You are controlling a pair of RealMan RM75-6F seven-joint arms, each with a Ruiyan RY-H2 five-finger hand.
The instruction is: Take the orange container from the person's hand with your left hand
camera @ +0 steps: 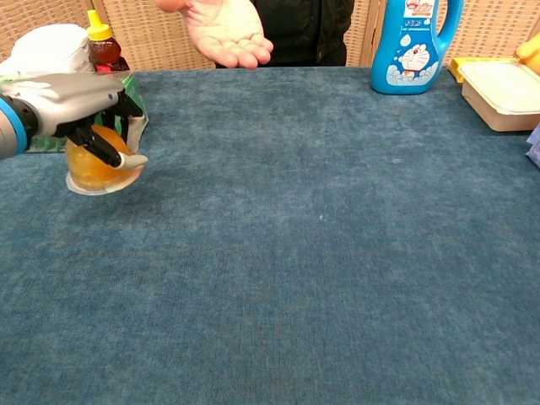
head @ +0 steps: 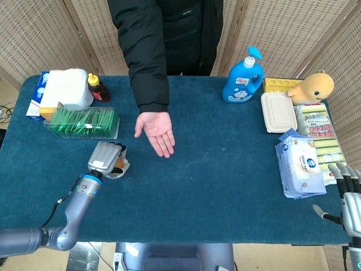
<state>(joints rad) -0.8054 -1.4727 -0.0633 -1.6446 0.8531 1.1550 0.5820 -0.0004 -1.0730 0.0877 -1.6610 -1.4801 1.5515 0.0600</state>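
Note:
My left hand (head: 105,157) (camera: 80,101) grips the orange container (camera: 95,165) (head: 118,164), a round clear tub with orange contents, low over the blue cloth at the front left. The person's hand (head: 157,131) (camera: 221,30) lies palm up and empty, to the right of and behind my left hand. My right hand (head: 348,195) shows at the head view's bottom right corner, over the table's front right corner, fingers spread, holding nothing.
A clear box of green packets (head: 83,122) (camera: 131,118) sits just behind my left hand, with a white jar (head: 66,88) and sauce bottle (head: 97,87) beyond. At the right stand a blue detergent bottle (head: 243,78), a lidded tray (head: 278,112), wipes (head: 300,164) and a plush toy (head: 313,87).

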